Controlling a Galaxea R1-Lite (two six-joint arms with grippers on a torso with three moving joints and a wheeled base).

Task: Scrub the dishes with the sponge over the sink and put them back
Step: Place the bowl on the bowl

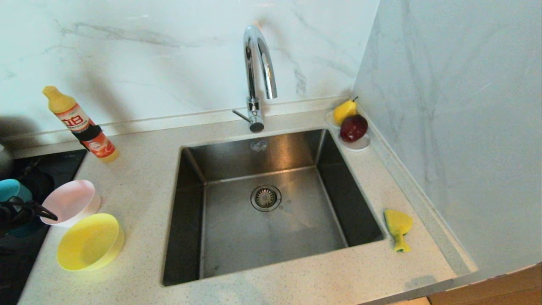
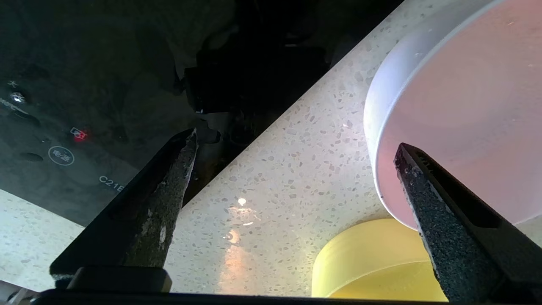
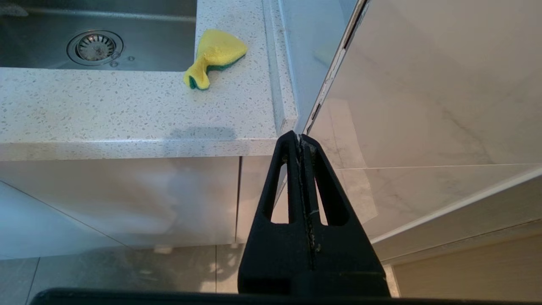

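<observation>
Your left gripper (image 2: 296, 146) is wide open and holds nothing. One finger (image 2: 427, 199) is over the pink bowl (image 2: 457, 106), the other outside its rim. Your right gripper (image 3: 301, 142) is shut, above counter height, far from it.

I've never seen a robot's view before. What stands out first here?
A large square stainless-steel sink under a tall curved chrome tap fills the middle. Left of it sit a pale pink plastic bowl and a yellow plastic bowl, with the open left gripper at the pink one. A crumpled yellow sponge lies on the right.
</observation>
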